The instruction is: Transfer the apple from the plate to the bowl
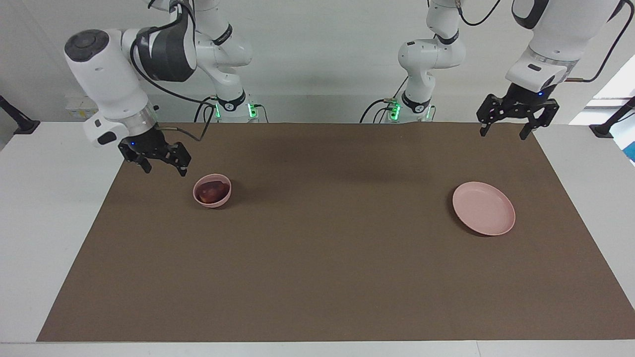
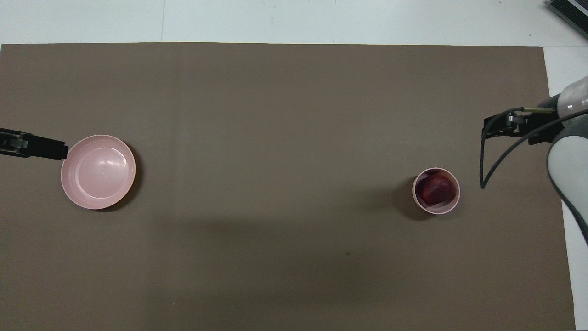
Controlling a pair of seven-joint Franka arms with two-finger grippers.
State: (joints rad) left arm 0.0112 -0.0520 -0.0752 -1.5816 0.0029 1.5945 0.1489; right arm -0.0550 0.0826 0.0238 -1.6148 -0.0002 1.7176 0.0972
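The small dark red apple (image 1: 212,192) lay inside the deep pale pink bowl (image 1: 212,190) on the brown desk (image 1: 317,258), just beside the right gripper (image 1: 164,167), whose fingers (image 1: 183,171) stood wide and empty. The left gripper (image 1: 504,130) hung wide open, apart from the bare shallow pink plate (image 1: 483,208).

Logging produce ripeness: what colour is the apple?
Dark red-maroon; the apple shows best in the overhead view, inside the bowl.

Robot lab: two arms (image 1: 114,84), brown mat (image 1: 317,248), white walls.
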